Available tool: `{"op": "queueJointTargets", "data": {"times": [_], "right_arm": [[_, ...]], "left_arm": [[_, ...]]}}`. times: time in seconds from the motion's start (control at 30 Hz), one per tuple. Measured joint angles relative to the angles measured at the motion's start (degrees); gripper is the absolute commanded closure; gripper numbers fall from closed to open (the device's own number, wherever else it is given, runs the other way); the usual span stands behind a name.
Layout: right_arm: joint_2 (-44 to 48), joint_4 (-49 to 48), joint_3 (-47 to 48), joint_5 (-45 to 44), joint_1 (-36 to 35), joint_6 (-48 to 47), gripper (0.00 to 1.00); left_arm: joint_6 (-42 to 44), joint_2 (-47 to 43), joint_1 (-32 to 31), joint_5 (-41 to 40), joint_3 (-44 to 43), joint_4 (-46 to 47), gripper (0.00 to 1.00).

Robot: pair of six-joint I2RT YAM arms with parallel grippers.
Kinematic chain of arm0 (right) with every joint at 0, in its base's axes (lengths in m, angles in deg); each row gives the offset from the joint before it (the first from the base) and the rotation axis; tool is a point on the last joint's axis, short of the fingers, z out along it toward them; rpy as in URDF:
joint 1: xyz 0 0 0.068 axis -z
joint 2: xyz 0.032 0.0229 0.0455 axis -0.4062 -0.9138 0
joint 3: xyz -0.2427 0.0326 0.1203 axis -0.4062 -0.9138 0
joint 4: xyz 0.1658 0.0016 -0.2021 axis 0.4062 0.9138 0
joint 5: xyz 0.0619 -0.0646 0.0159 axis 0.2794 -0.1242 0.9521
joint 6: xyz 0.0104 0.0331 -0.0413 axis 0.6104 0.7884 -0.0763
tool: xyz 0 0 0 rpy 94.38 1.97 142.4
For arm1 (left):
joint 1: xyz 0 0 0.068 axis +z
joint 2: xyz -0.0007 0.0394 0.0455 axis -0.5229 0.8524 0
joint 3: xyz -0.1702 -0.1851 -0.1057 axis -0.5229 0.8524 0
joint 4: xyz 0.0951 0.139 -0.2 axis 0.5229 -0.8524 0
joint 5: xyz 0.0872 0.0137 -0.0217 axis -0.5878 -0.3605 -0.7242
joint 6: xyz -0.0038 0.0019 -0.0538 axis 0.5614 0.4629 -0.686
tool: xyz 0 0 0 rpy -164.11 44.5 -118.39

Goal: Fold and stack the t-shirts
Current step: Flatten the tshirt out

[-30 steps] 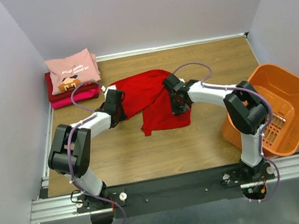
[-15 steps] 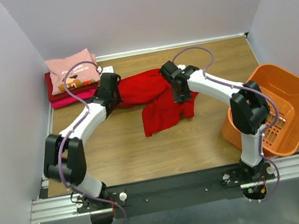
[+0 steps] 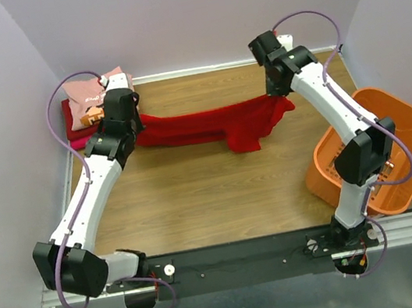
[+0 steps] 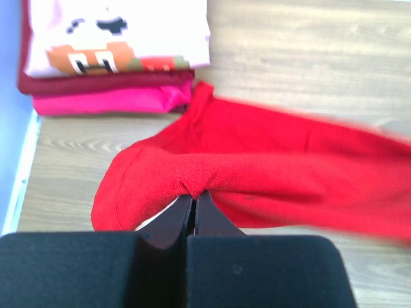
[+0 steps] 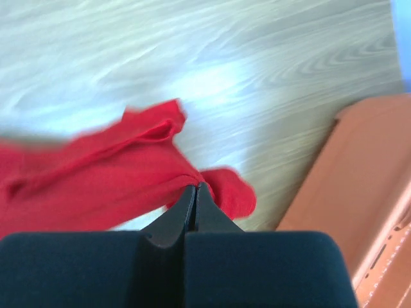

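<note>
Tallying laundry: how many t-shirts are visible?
4. Pink printed tee atop a dark red tee and a magenta tee, stacked far left; bright red tee stretched right of them. More may hide in the basket.

The bright red tee (image 3: pixel 209 124) is stretched into a long, rumpled band across the table's far half, from ten o'clock to one o'clock, with a fold sagging near its right end. At ten o'clock sits the folded stack: pink printed tee (image 4: pixel 128 32) on top, dark red tee (image 4: pixel 96 82) beneath, magenta tee (image 4: pixel 96 102) at the bottom.
</note>
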Motion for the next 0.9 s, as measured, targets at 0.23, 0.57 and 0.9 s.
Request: {"op": "queueJointTargets", "data": {"times": [0.23,0.57,0.9], "right_arm": [[-7.8,-1.4,7.9,1.0,6.3,-3.9,0.86],[-20.9,-3.5,17.2,6.3,7.6,-5.6,0.09],[-0.5,-8.7,-10.4,20.3,7.7,-2.1,0.26]], "left_arm": [[3.3,8.6,2.2,4.2,-4.5,1.5,0.46],[4.5,23.6,3.4,4.9,-11.1,0.4,0.23],[1.0,13.1,5.3,9.5,6.6,7.6,0.28]]}}
